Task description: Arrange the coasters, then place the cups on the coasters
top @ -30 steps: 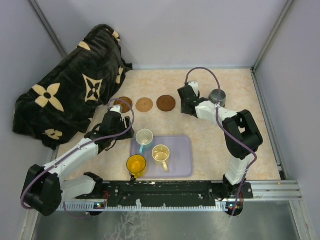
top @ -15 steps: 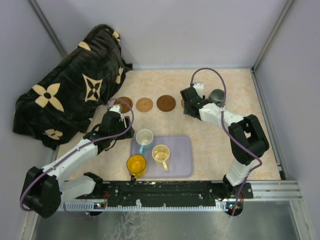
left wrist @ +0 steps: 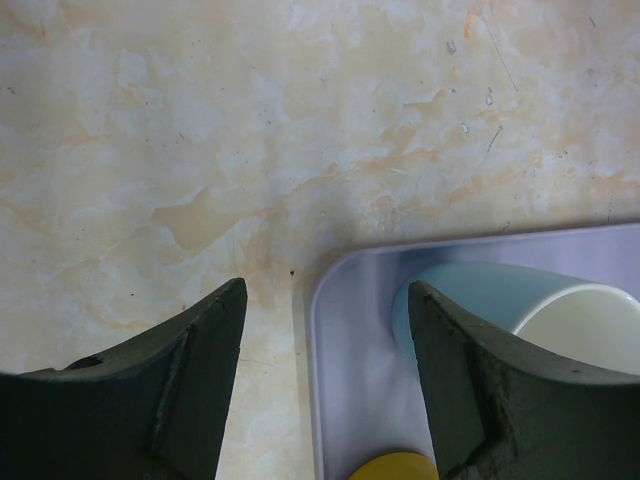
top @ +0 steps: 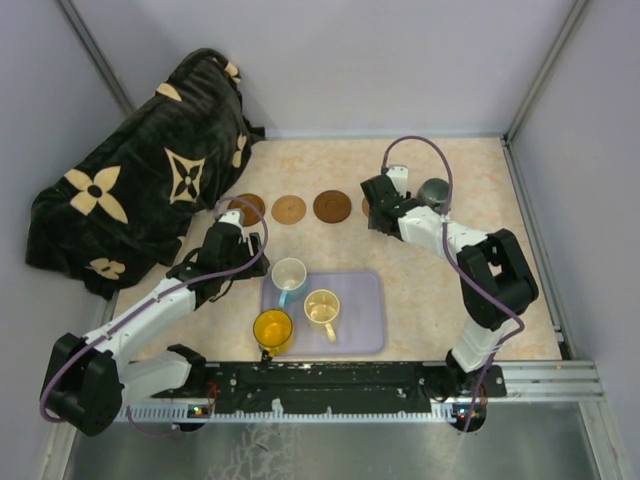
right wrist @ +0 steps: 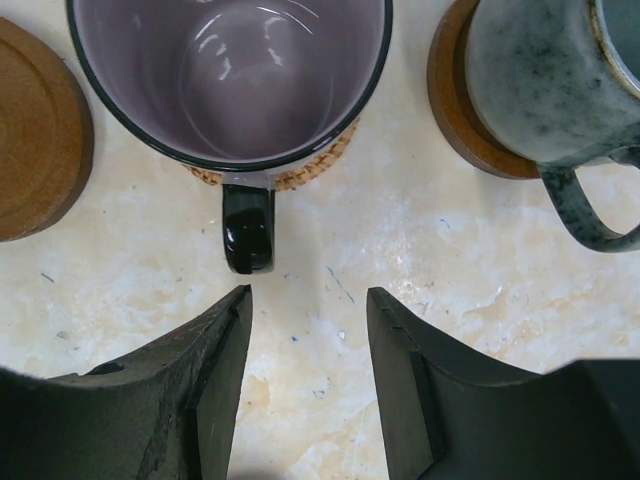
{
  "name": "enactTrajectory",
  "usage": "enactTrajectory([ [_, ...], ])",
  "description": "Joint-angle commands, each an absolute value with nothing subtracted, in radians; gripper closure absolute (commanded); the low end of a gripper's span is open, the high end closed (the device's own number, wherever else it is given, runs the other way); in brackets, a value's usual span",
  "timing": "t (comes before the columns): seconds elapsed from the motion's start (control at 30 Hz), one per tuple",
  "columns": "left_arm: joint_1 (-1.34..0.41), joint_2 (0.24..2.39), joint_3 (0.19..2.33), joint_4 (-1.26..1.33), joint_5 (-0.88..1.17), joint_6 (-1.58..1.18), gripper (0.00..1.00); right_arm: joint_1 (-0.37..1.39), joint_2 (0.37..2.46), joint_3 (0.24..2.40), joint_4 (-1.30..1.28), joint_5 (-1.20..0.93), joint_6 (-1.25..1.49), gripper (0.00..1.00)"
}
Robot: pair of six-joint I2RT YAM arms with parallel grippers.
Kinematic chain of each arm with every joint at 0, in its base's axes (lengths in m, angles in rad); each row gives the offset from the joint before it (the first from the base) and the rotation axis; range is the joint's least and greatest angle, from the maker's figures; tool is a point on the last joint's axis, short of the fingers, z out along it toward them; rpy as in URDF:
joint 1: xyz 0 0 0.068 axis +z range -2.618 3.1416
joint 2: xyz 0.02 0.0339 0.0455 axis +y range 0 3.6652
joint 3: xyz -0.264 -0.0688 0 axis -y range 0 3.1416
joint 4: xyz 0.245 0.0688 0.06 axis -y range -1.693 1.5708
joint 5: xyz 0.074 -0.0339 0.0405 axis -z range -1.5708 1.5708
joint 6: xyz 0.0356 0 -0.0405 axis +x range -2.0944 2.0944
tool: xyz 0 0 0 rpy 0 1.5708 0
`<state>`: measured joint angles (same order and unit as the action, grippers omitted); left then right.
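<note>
Coasters: three bare in row on table point(top: 410, 300): leftmost coaster point(top: 246, 208), lighter coaster point(top: 289, 209), third coaster point(top: 332, 206), dark. Left hand point(left wrist: 325, 290): fingers apart, empty, above corner of lavender tray point(left wrist: 340, 400). On tray: yellow cup point(top: 272, 328), white-and-blue cup point(top: 289, 275), cream cup point(top: 322, 308). Right hand point(right wrist: 308, 295): fingers apart, empty, just short of handle of mauve cup point(right wrist: 230, 70), upright on woven coaster point(right wrist: 305, 172). Grey-green cup point(right wrist: 530, 80) on brown coaster point(right wrist: 450, 110), rightmost.
</note>
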<state>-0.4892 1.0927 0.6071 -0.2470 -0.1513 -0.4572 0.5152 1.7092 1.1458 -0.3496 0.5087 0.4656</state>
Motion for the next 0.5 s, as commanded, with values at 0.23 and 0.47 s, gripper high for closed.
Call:
enactTrajectory([
  [0.23, -0.495, 1.077, 0.598, -0.251, -0.139, -0.473, 0.28, 0.522, 1.674, 1.189, -0.272, 0.451, 0.44, 0.5],
  [0.47, -0.495, 1.074, 0.598, -0.256, -0.146, -0.469, 0.28, 0.516, 1.745, 1.236, -0.288, 0.484, 0.444, 0.5],
])
